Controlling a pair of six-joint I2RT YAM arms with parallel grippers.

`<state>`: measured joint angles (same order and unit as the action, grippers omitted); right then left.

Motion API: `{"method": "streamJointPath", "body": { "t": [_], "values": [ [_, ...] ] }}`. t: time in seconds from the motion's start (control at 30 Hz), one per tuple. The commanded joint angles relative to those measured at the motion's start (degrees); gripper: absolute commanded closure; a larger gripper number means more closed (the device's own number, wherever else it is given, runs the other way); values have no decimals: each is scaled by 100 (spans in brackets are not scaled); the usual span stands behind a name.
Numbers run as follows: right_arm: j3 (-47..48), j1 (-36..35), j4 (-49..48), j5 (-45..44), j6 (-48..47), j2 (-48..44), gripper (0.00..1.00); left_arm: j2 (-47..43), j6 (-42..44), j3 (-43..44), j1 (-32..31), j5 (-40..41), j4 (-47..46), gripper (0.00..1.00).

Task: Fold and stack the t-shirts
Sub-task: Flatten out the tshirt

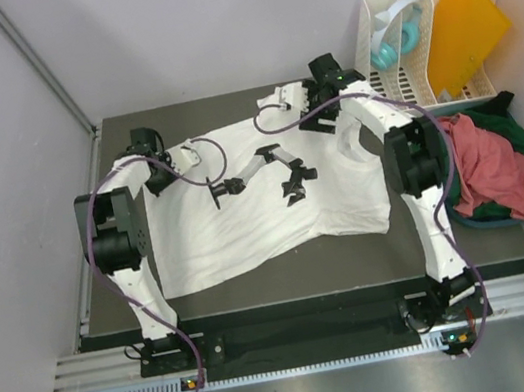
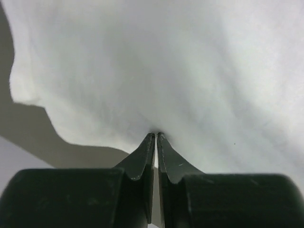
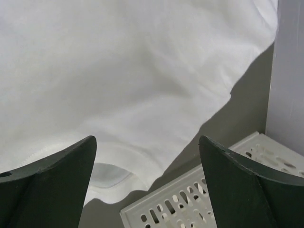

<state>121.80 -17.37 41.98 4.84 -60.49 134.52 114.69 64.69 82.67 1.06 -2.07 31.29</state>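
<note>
- Left gripper [image 2: 156,135]: I have it clamped on an edge of the white t-shirt [image 1: 248,229].
- Right gripper [image 3: 147,138]: spread wide, empty, with cloth directly ahead and the rack [image 3: 190,199] beside it.
- T-shirt: spread mid-table, long axis left-right.

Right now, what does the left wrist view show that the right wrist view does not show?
Only the left wrist view: the left fingers pressed together, pinching a pucker of the white t-shirt. Only the right wrist view: the right fingers spread wide apart and holding nothing, the white slatted rack and a wall. Both: the same white cloth lying over the dark table.
</note>
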Motion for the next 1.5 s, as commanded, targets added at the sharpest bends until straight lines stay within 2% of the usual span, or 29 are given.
{"method": "streamJointPath", "body": {
  "t": [0.0,0.27,0.33,0.37,0.4,0.47,0.5,0.63,0.83,1.07,1.13,1.17,1.27,1.37,1.47],
  "values": [
    [537,31,750,623,-428,355,11,325,457,706,0,-532,1159,89],
    [503,-56,1497,632,-920,734,14,826,1010,1189,-97,-400,2178,88],
    [468,-56,1646,606,-938,795,25,888,1107,1216,-88,-374,2337,91],
    [476,-56,1725,562,-973,821,34,897,1142,1199,-80,-356,2495,94],
    [476,-65,1822,544,-991,874,54,914,1160,1181,-88,-347,2557,98],
    [433,-65,2112,509,-1009,901,74,906,1222,1093,-89,-347,2750,100],
    [389,-65,2191,500,-1017,866,87,897,1257,1049,-88,-338,2908,100],
    [-417,-74,2298,553,-1096,471,98,599,1414,532,-88,-365,3181,100],
    [-1561,-109,2237,764,-1088,-355,100,-165,1678,-435,-88,-391,3409,100],
    [-3108,-276,2043,711,-1219,-1497,98,-913,1898,-1455,-88,-119,3437,100],
    [-3451,-337,2008,667,-1228,-1647,90,-1098,1846,-1640,-88,-92,3323,100],
    [-3513,-338,1990,659,-1237,-1770,75,-1142,1785,-1649,-88,-84,3148,99],
    [-3331,-311,1727,649,-1123,-1972,57,-1282,1346,-1326,-27,-171,2639,94],
    [-2821,-250,1674,913,-869,-2070,49,-1423,696,-686,122,-355,2234,87],
    [-1882,-223,1516,1019,-553,-2035,47,-1616,63,-140,193,-426,1488,85]
  ]
}}
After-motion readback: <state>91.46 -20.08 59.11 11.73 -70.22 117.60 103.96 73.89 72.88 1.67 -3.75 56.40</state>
